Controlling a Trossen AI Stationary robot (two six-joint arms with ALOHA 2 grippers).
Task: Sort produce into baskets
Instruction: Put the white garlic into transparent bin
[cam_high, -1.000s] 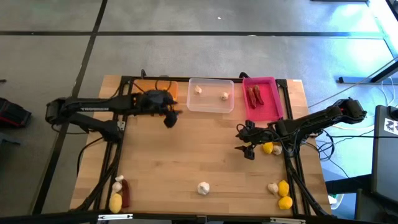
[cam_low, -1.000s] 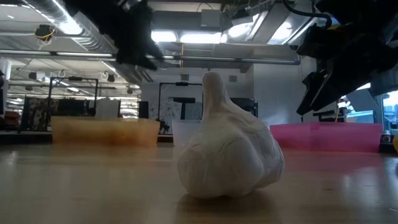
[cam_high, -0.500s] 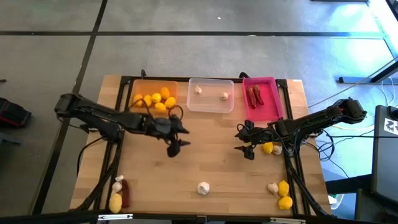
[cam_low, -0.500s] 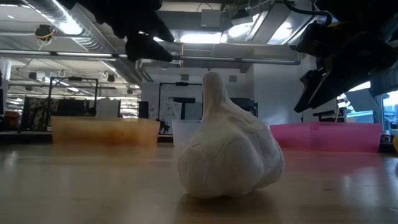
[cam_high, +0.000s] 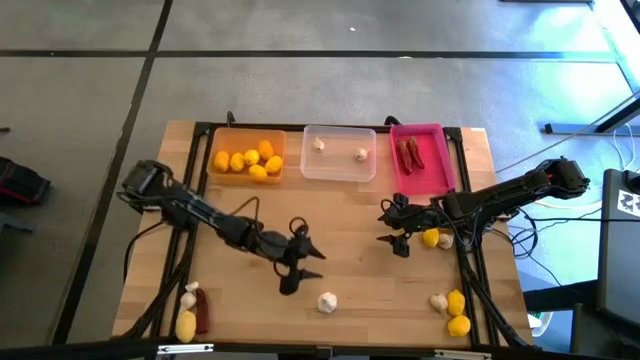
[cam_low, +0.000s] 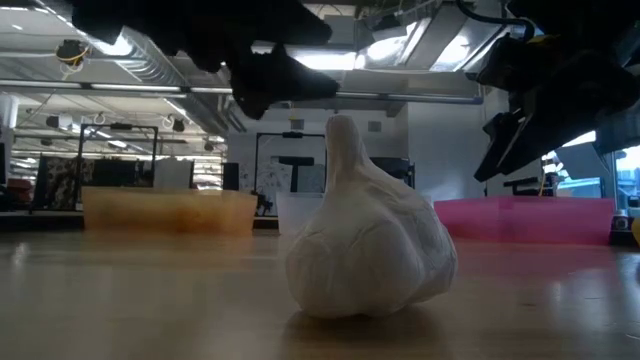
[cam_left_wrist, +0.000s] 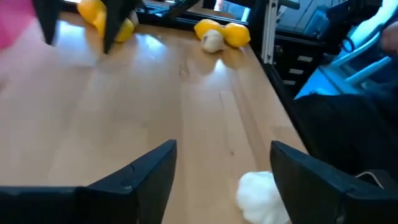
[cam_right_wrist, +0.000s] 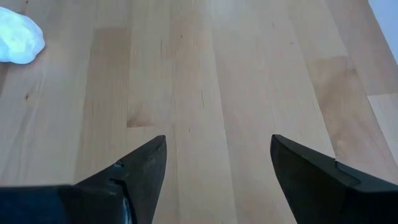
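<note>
Left gripper (cam_high: 300, 266) hangs over the middle of the wooden surface (cam_high: 340, 225), its fingers (cam_left_wrist: 140, 177) spread and holding nothing. A white garlic bulb (cam_high: 327, 301) lies on the bare wood just beyond and to one side of those fingertips, apart from them; in the left wrist view the same bulb (cam_left_wrist: 261, 196) sits close to one finger without touching it. In the low view the bulb (cam_low: 368, 235) fills the foreground, with the left gripper (cam_low: 285, 80) above it and clear of it.

Right gripper (cam_high: 393, 228) is poised near the surface's right side, its fingers (cam_right_wrist: 140, 171) likewise spread and empty over bare wood. A lemon (cam_high: 430, 238) and a small garlic bulb (cam_high: 446, 240) lie just beside that gripper, behind its fingertips.

At the far edge stand three trays in a row: the orange tray (cam_high: 222, 135) holds several lemons, the clear tray (cam_high: 340, 130) two garlic bulbs, the pink tray (cam_high: 430, 128) dark red chilies. Unsorted produce remains at the near edge: at the left corner, a lemon (cam_high: 186, 325), a chili (cam_high: 202, 311) and two garlic bulbs (cam_high: 189, 298); at the right corner, two lemons (cam_high: 457, 312) and a garlic bulb (cam_high: 438, 301). Nothing lies between the left fingers and the central bulb.
</note>
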